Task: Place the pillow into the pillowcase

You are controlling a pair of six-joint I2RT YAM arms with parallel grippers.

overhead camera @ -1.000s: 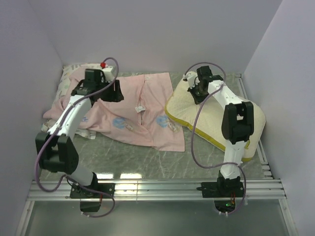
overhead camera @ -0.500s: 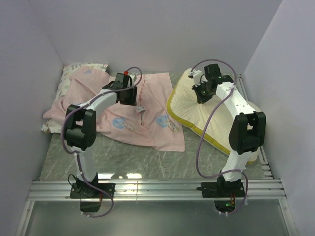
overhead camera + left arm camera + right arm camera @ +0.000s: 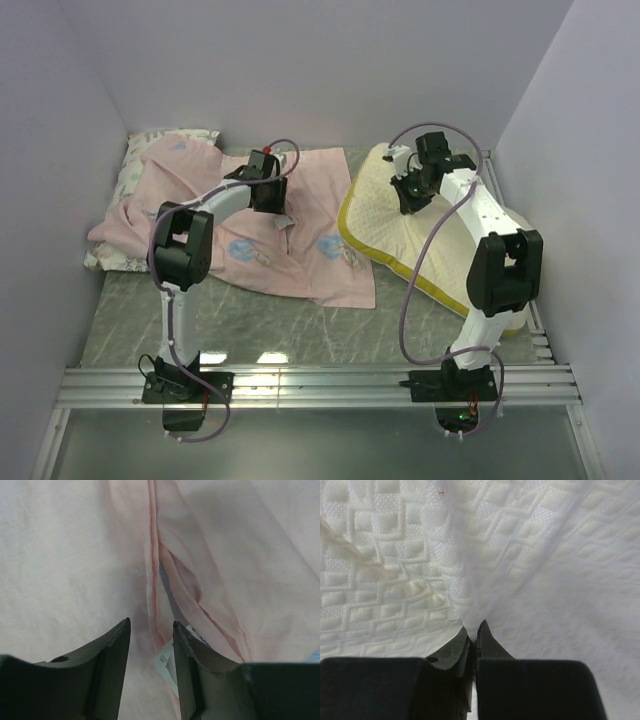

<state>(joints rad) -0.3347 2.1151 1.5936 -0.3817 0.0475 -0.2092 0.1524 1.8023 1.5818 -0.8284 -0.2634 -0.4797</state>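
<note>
Left pincer (image 3: 150,624) jaws apart, angled down; right pincer (image 3: 474,627) clamped tight, angled down.

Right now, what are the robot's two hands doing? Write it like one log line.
left gripper: jaws apart over pillowcase opening fold | right gripper: shut, pinching pillow cover | pillow: outside pillowcase

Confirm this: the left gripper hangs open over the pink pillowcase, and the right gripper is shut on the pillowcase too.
Not quite. The right gripper is shut on the cream pillow, not the pillowcase: the right wrist view shows the dimpled cover puckered at its tips. The left gripper does hang open over the pink pillowcase.
</note>
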